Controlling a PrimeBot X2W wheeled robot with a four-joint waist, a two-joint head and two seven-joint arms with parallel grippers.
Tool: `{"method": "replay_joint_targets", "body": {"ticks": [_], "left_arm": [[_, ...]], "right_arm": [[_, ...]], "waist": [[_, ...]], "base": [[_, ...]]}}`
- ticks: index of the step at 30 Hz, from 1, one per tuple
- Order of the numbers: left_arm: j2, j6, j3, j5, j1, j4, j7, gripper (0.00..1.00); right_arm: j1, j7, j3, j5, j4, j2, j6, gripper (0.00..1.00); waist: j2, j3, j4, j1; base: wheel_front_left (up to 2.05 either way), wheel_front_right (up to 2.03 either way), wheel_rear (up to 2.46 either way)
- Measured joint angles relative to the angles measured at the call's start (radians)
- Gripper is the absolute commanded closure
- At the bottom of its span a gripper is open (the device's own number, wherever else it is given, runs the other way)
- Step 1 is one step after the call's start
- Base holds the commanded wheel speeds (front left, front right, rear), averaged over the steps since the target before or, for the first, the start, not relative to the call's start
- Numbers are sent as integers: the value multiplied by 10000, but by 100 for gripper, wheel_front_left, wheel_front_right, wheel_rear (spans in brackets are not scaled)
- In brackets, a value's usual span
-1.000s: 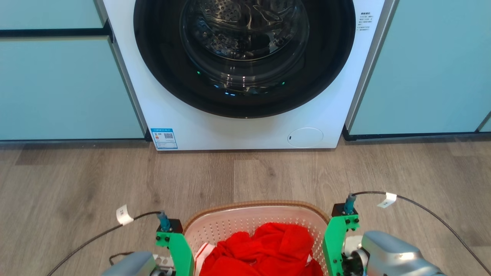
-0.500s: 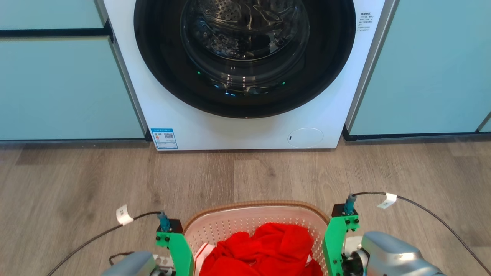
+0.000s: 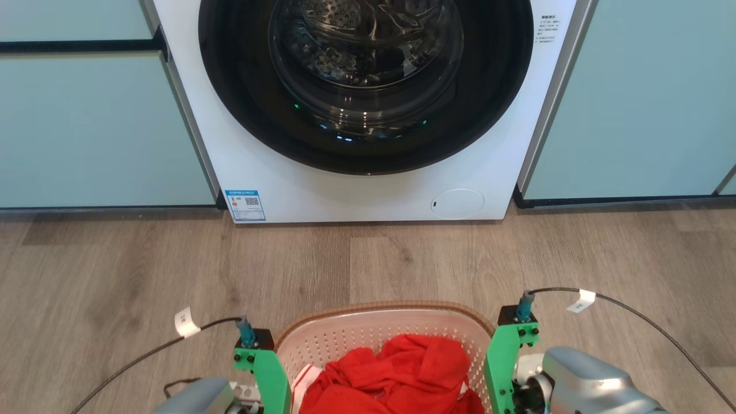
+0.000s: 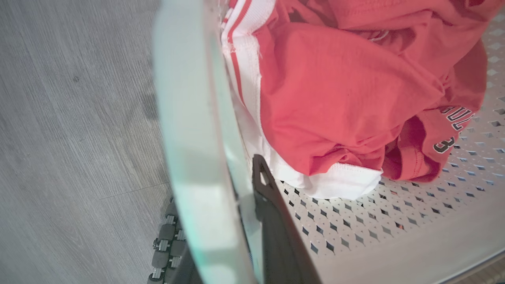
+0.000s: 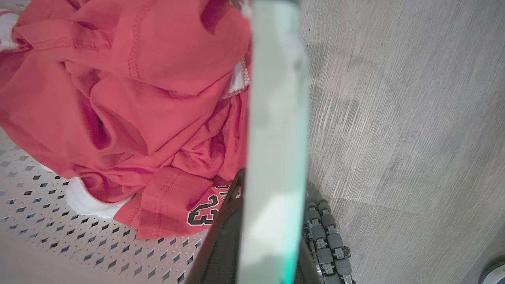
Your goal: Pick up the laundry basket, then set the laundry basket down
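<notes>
1. A grey-brown wood-plank floor (image 3: pixel 115 276) runs from the robot to the far wall units.
2. Pale teal cabinets (image 3: pixel 86 126) flank both sides of the appliance.
3. A white front-loading washing machine (image 3: pixel 368 195) stands between them. Its round dark glass door (image 3: pixel 365 69) faces the robot, and a strip of floor separates it from the basket.
4. The laundry basket (image 3: pixel 379 306), white and perforated with a brown woven-look rim, sits at the bottom centre of the head view, between the two arms.
5. A crumpled red jersey (image 3: pixel 402 368) with white trim lies inside it; the right wrist view shows the number 23.
6. The left gripper (image 4: pixel 240 185) is clamped narrowly on the basket's left side. One dark finger is inside the wall, and the blurred rim hides the other.
7. The right gripper (image 5: pixel 272 205) pinches the right side likewise.
8. Green brackets (image 3: pixel 270 374) stand against the basket's flanks.
9. Tagged black cables (image 3: pixel 632 310) arc outward.
10. A blue label (image 3: pixel 246 205) marks the washer's lower left corner.
</notes>
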Motion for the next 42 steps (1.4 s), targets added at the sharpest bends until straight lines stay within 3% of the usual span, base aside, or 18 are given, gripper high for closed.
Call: {"method": "replay_joint_targets", "body": {"ticks": [26, 42], "left_arm": [[-150, 0, 2, 111, -189, 138, -360, 100], [-577, -2, 31, 988, -1908, 857, -2219, 100]], "right_arm": [[-226, -387, 75, 128, 184, 0, 0, 100], [-1850, -2207, 13, -238, 596, 4, 0, 100]], "waist": [[0, 1014, -33, 0], [0, 3641, 6, 2]], "base": [[0, 0, 0], [0, 0, 0]]}}
